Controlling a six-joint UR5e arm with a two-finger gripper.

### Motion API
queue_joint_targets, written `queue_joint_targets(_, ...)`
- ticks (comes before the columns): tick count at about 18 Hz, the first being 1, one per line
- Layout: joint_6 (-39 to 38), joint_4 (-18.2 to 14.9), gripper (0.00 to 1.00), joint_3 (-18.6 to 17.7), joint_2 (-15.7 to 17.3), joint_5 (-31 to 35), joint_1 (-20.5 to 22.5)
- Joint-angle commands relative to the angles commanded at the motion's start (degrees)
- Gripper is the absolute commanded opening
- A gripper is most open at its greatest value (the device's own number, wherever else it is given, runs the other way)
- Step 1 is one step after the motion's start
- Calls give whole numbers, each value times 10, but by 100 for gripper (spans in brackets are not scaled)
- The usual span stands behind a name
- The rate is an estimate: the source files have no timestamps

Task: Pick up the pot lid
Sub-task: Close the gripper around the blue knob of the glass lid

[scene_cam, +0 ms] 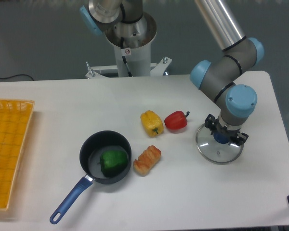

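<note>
One transparent pot lid lies on the tabletop, its blue knob beneath the jaws of the gripper; whether these are apart or clamped on the knob cannot be determined. Adjacent units: one red pepper, one yellow pepper, one brown item, one black pan containing one green pepper, one yellow crate.

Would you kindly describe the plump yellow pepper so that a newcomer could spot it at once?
Start at the round black pan with the blue handle. Up and to its right in the view lies the yellow pepper, just left of a shiny red pepper. Its yellow skin sets it apart from that red neighbour.
</note>
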Motion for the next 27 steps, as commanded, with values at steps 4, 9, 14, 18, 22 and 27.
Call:
queue_joint_targets(4, -4, -2, 60, 0, 1, 1, -1)
queue_joint_targets(9, -4, -4, 57, 0, 2, 1, -1)
queue_joint_targets(14, -10, -5, 52, 6, 4, 1, -1)
queue_joint_targets(18, -12, -22, 52, 18, 7, 0, -3)
queue_joint_targets(22, -12, -29, 52, 21, 15, -2, -9)
queue_joint_targets(27, -32, -53, 52, 27, 26, -4, -18)
